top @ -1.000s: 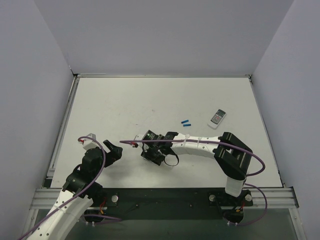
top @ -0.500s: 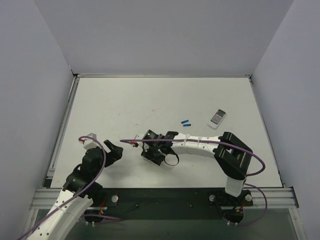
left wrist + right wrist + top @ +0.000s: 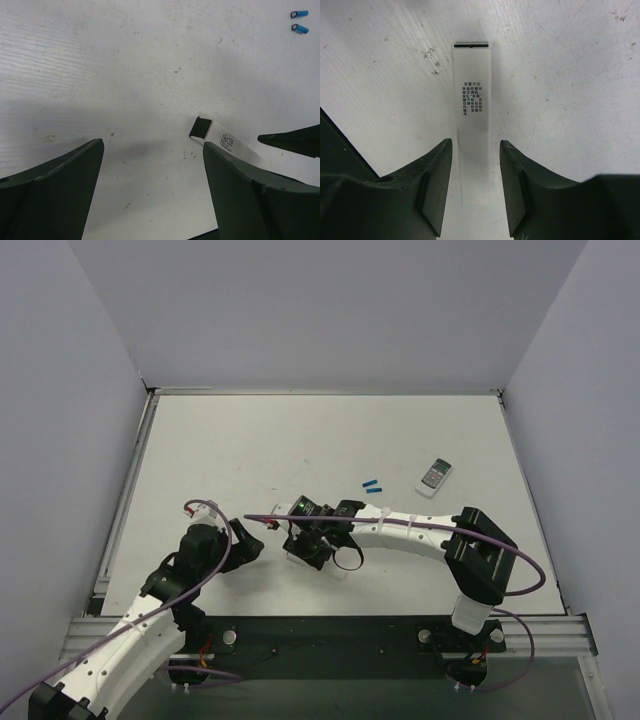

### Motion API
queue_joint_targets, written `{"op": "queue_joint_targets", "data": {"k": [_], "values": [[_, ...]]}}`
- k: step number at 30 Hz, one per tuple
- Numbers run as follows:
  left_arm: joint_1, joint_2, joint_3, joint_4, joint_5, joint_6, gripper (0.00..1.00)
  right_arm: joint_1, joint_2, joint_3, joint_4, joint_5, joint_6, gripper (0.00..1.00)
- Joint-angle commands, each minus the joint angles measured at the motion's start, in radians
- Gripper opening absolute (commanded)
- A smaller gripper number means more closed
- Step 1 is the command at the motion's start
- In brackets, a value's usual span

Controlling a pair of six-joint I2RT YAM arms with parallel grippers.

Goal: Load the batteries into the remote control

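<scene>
Scuffed tabletop [image 3: 570, 60]; slim white remote control [image 3: 472, 90], black printed text.

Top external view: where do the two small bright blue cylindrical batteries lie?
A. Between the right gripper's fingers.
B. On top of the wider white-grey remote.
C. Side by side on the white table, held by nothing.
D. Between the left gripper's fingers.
C: the small bright blue cylindrical batteries lie side by side on the bare white table, just left of the wider white-grey remote, and nothing holds them.
</scene>
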Motion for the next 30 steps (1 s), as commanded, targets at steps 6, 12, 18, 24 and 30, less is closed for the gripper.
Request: {"op": "queue_joint_targets", "data": {"k": [6, 12, 18, 24, 30], "values": [[-0.001, 0.181, -0.001, 0.254, 0.189, 0.031, 0.86, -0.023, -0.148, -0.06, -0.02, 0.054, 0.122, 0.39], [-0.047, 0.369, 0.071, 0.333, 0.211, 0.068, 0.84, -0.102, -0.264, -0.175, -0.047, 0.041, 0.331, 0.38], [-0.147, 0.544, 0.184, 0.348, 0.159, 0.127, 0.83, -0.121, -0.317, -0.255, -0.069, 0.008, 0.403, 0.38], [-0.193, 0.662, 0.249, 0.344, 0.131, 0.17, 0.82, -0.118, -0.346, -0.29, -0.077, 0.021, 0.411, 0.37], [-0.233, 0.764, 0.301, 0.308, 0.13, 0.204, 0.77, -0.12, -0.35, -0.306, -0.083, 0.024, 0.415, 0.31]]}}
